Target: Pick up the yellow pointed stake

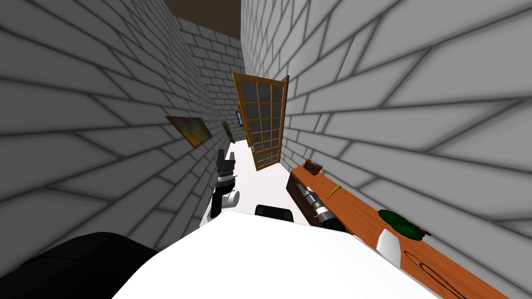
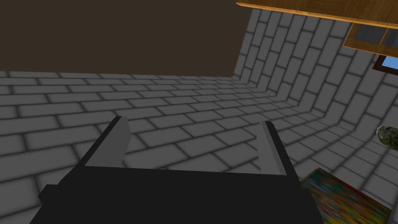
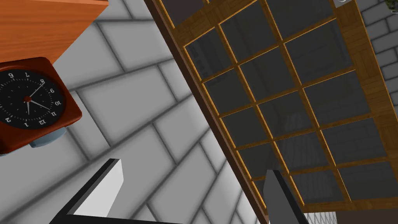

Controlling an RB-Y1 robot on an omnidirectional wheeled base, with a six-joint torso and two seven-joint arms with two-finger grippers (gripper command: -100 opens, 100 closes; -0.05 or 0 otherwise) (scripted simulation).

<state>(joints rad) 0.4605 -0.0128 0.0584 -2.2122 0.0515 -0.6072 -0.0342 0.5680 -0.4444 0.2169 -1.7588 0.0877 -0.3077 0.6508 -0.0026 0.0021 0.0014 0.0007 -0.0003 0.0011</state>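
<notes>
paned door ahead in the corridor | long bench along the right wall | left gripper raised, fingers spread | right gripper fingers spread, facing the door | clock at the bench's far end | green leaves on the bench | yellow stake lies on the bench between clock and leaves

yellow stake, orange shelf, grey brick wall

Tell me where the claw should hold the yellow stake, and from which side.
Grip the yellow stake across its thin middle, from above: it lies flat on the wooden sideboard close to the wall, so a side approach looks hard. The open right claw is nearer.
</notes>
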